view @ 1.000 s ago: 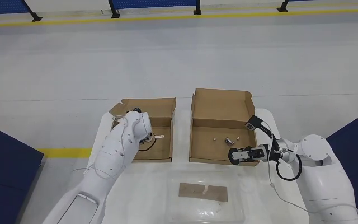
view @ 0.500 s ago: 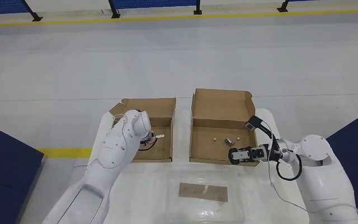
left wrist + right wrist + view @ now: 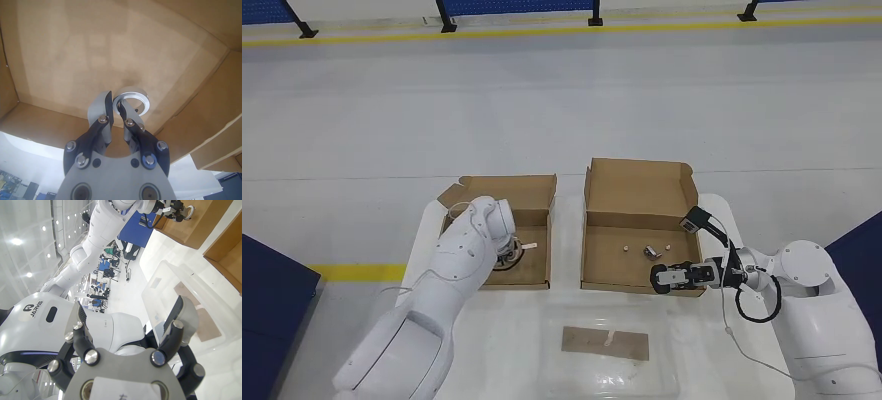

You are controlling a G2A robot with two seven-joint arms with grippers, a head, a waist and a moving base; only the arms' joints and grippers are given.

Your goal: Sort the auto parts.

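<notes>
- L gripper (image 3: pixel 115 111): narrow, clamped on the wall of the metal ring (image 3: pixel 146 103). 1 black ribbed pad is outside the ring, 1 is inside the bore.
- Ring: bright machined metal, smooth, with a flat annular top face and a short cylindrical wall. It tilts a bit in the grip.
- Ring pos: inside the left box (image 3: pixel 532 190), over the floor in the front half. I can't tell if it touches the floor.
- Left box: plain brown corrugated cardboard, open top, flaps standing up. The floor is matte w/ faint paler patches.
- R gripper (image 3: pixel 667 277): wide open, nothing between the pads. Grey metal fingers w/ black ribbed pads on black links.
- R gripper pos: at the front wall of the right box (image 3: pixel 637 180), on the side near the tub.
- Right box: same brown cardboard, larger, tall back flap up. 3 small parts lie on its floor.
- The parts are a short metal cylinder (image 3: pixel 652 250), a pale bit (image 3: pixel 622 247) to its left and a 2nd pale bit (image 3: pixel 669 243) to its right. All are apart from each other and too small for me to call the shapes.
- Clear plastic tub (image 3: pixel 572 370): translucent, rounded corners, sits on the white table (image 3: pixel 712 215) in front of both boxes.
- Flat brown cardboard rectangle (image 3: pixel 605 343) lies in the tub.
</notes>
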